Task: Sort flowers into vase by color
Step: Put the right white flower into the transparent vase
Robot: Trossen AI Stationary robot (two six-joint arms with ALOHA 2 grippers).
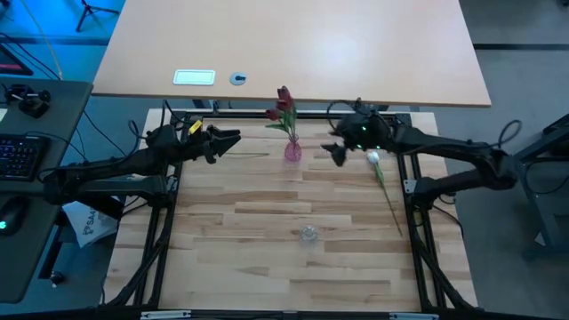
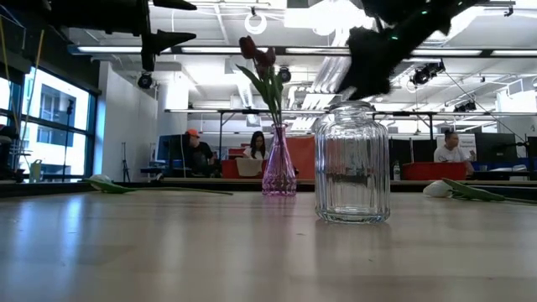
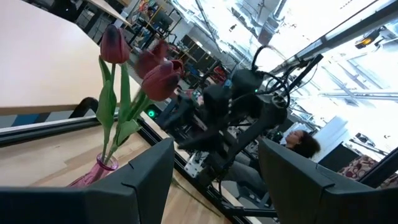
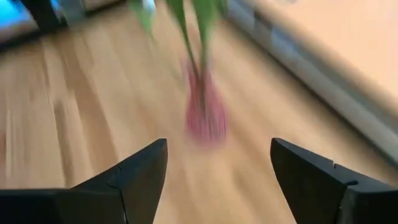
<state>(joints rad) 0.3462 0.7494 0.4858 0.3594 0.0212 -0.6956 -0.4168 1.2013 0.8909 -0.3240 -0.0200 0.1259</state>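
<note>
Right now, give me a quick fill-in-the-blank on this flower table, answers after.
1. The dark red tulips stand in the ____ vase.
2. The clear glass jar holds ____ flowers.
3. The white tulip lies on the table beside the ____ hand.
4. The fingers of the left hand are ____.

Answers: pink; no; right; open

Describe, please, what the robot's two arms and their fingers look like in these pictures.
Both arms are dark, nearly black, built of jointed segments. The left gripper carries a small yellow marking near the wrist and ends in tapered dark fingers. The right gripper shows a small green light on its wrist; its fingers are wedge-shaped, matte and dark.
</note>
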